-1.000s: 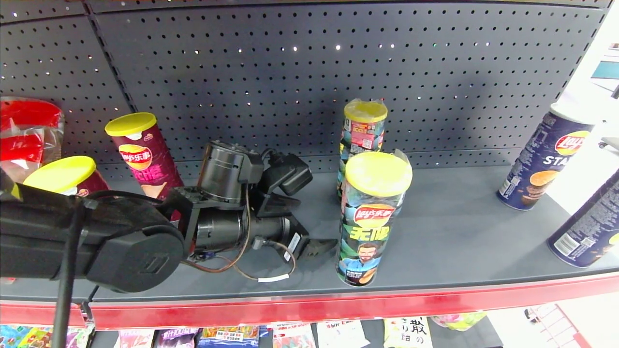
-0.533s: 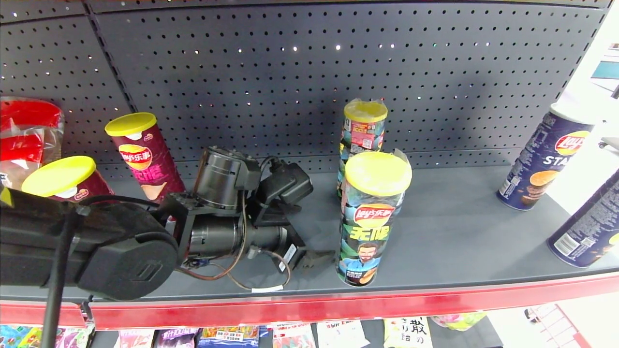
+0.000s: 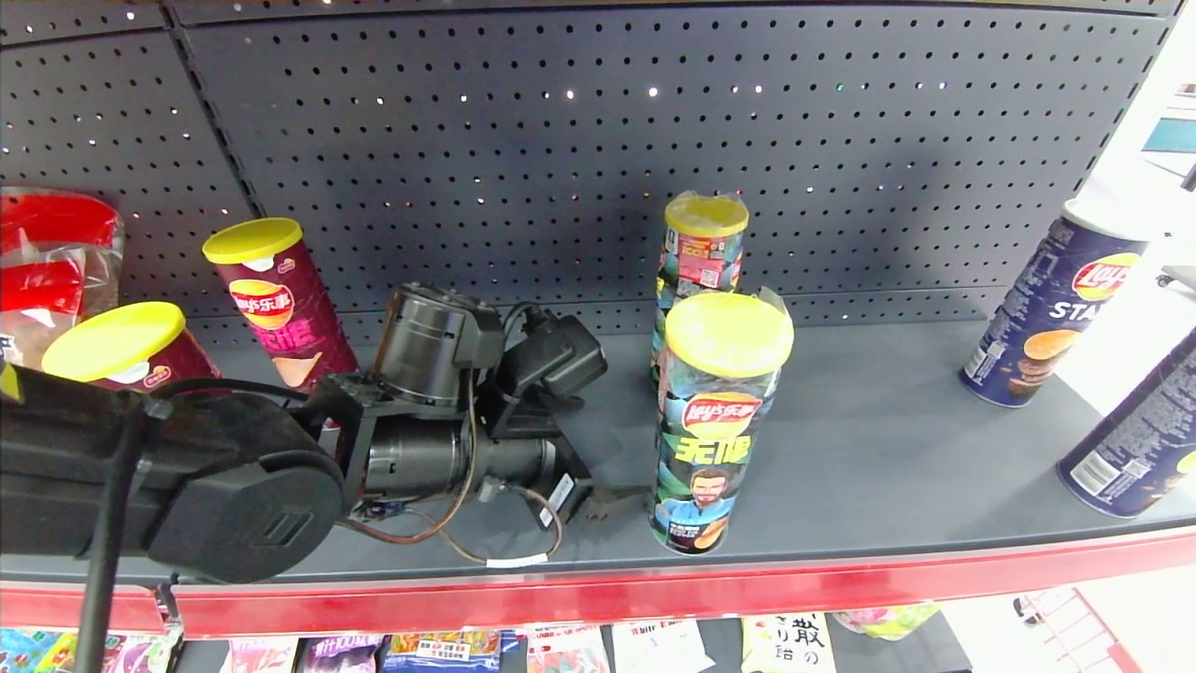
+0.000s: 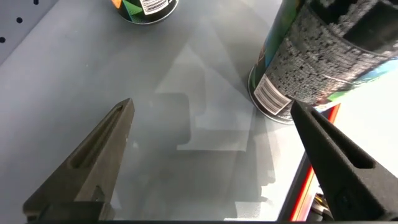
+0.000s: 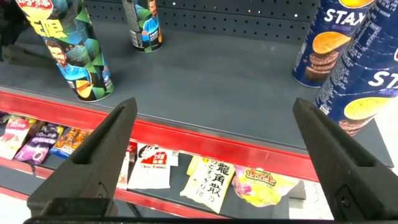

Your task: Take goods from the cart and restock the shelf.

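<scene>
A green chip can (image 3: 718, 421) with a yellow lid stands near the front of the grey shelf (image 3: 869, 449), with a second like it (image 3: 703, 245) behind. My left gripper (image 3: 612, 493) lies low on the shelf just left of the front can, its fingertip right by it. In the left wrist view the left gripper (image 4: 211, 118) is open and holds nothing, with the front can (image 4: 311, 56) beside one finger. My right gripper (image 5: 214, 109) is open and holds nothing, out in front of the shelf's red edge (image 5: 205, 140), facing the gap between the green and blue cans.
Two maroon cans (image 3: 276, 290) and red packets (image 3: 47, 243) stand at the shelf's left. Two blue cans (image 3: 1051, 299) stand at the right. Pegboard (image 3: 561, 140) closes the back. Snack packets (image 3: 561, 645) hang on the tier below. Bare shelf lies between the green and blue cans.
My left arm has barely moved, so its fingertip sits about as near the front green can as before. The cans stay put.
</scene>
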You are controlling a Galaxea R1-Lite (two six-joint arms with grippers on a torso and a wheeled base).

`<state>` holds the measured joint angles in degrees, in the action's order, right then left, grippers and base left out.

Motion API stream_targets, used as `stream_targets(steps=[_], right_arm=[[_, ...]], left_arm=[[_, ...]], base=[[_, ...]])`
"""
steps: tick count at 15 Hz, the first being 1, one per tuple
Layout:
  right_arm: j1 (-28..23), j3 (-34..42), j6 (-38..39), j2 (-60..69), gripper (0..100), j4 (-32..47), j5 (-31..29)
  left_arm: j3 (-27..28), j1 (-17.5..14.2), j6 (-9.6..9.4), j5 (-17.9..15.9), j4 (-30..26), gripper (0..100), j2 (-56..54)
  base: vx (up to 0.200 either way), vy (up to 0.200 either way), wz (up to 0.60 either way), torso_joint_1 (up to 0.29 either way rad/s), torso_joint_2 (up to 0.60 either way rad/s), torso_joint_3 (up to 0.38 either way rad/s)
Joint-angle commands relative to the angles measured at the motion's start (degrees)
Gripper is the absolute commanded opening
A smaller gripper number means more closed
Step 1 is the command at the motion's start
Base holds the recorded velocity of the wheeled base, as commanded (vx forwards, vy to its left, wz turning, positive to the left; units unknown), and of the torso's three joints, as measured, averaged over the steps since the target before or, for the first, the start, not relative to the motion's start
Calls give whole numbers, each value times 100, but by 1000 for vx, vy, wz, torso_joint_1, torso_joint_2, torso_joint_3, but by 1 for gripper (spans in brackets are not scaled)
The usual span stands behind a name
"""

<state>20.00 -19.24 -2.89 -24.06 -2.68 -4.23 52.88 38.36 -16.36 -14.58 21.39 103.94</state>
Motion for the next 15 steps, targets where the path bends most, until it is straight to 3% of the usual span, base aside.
stream_targets(steps=[1,12,15], right_arm=[[3,-10,-1,-11,100,-4,1],[3,-54,-1,-11,100,5,1],[3,-36,-1,-2,100,5,1]], left_arm=[[12,4,1,-1,5,100,-14],[20,92,1,8,23,100,21],[-208,48,28,17,14,100,-225]], base=[[0,0,0,0,0,0],[0,0,0,0,0,0],[0,0,0,0,0,0]])
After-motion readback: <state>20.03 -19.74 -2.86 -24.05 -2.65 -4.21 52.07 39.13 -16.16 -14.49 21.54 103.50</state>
